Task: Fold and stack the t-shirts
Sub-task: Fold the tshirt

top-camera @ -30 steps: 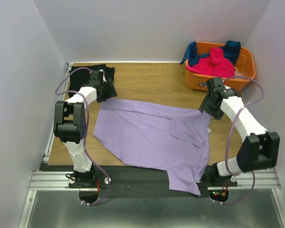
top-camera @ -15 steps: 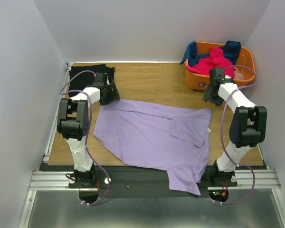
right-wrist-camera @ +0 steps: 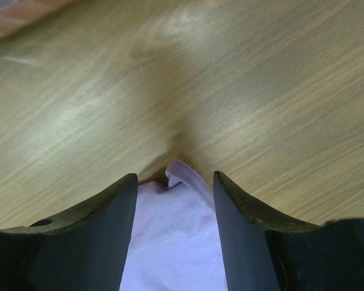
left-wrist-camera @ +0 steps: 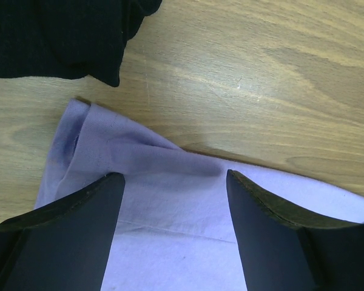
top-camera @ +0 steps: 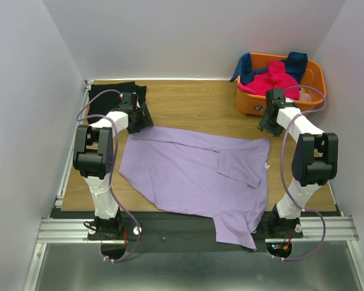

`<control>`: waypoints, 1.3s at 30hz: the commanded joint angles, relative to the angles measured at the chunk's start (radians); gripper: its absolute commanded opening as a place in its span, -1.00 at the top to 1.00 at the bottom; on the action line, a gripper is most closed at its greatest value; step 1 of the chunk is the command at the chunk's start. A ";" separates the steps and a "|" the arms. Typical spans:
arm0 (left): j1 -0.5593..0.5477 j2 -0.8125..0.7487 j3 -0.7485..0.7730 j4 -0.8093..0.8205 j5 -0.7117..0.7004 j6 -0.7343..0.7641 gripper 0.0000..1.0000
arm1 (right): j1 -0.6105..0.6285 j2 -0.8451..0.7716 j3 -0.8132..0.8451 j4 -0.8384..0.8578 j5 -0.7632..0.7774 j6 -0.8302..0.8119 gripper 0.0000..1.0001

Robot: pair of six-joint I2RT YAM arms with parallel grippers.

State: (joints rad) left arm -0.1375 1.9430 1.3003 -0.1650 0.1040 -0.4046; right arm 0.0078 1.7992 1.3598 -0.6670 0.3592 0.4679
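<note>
Starting on lavender t-shirt (top-camera: 188, 176), spread flat and unfolded on table (top-camera: 194, 100); black t-shirt (top-camera: 109, 92) apparently folded at far-left corner, pink t-shirt (top-camera: 273, 82) and teal t-shirt (top-camera: 244, 63) waiting in orange basket (top-camera: 255, 102). Left gripper (left-wrist-camera: 175, 176) gaping wide above far-left shirt corner; right gripper (right-wrist-camera: 175, 176) narrower, straddling far-right corner, not pinched yet.

At the left wrist, the black shirt (left-wrist-camera: 54, 36) runs off the top and left edges. The purple shirt (left-wrist-camera: 170, 200) is cut by the bottom and right edges and lies partly behind the left fingers (left-wrist-camera: 60, 242). At the right wrist only a purple corner shows between the right fingers (right-wrist-camera: 79, 242), with a blurred orange patch (right-wrist-camera: 18, 21) top left. From above, the pink shirt (top-camera: 273, 82) hides much of the blue shirt (top-camera: 245, 63).
</note>
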 commanded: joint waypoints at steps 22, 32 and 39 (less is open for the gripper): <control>0.027 -0.013 -0.062 -0.001 -0.021 0.013 -0.61 | -0.003 0.000 -0.125 0.106 0.004 0.015 0.32; 0.050 -0.052 -0.121 0.005 -0.050 0.003 -0.61 | -0.003 -0.095 -0.198 0.104 0.078 0.035 0.99; 0.059 -0.052 -0.185 0.024 -0.058 -0.005 -0.62 | -0.045 -0.185 -0.235 0.103 0.035 0.098 0.94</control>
State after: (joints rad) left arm -0.0982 1.8832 1.1797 -0.0532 0.1040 -0.4126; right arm 0.0010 1.6779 1.1271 -0.5869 0.3710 0.5213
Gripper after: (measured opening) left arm 0.804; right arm 0.029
